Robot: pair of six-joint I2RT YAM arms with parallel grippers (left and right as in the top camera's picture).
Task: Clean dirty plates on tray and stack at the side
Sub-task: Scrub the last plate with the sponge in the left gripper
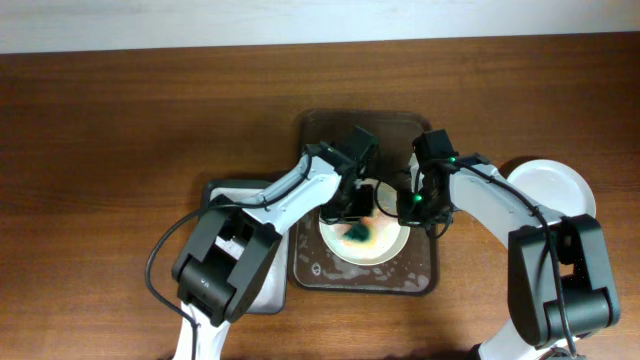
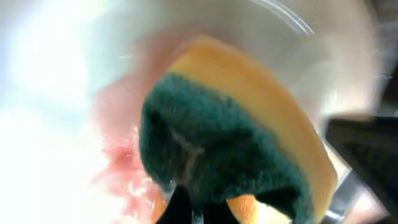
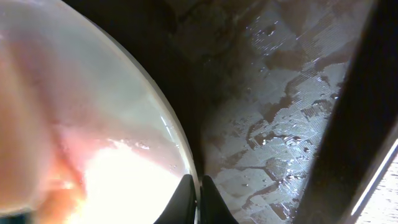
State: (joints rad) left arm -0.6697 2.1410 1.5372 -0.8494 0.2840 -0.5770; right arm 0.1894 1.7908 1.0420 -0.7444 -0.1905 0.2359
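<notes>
Centrally, the tray (image 1: 420, 276) holds one smeared plate (image 1: 388, 248) (sponge (image 1: 358, 235) pressed on it).

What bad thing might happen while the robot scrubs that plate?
The right claw pinches only the thin rim of the plate, and the tray is wet, so the plate might slip. The sponge may just smear the red mess around instead of removing it.

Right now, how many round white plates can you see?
2. One round white plate sits on the dark brown rectangular tray, under the green and yellow sponge. The second plate lies on the wooden table at the right; another may hide under it.
</notes>
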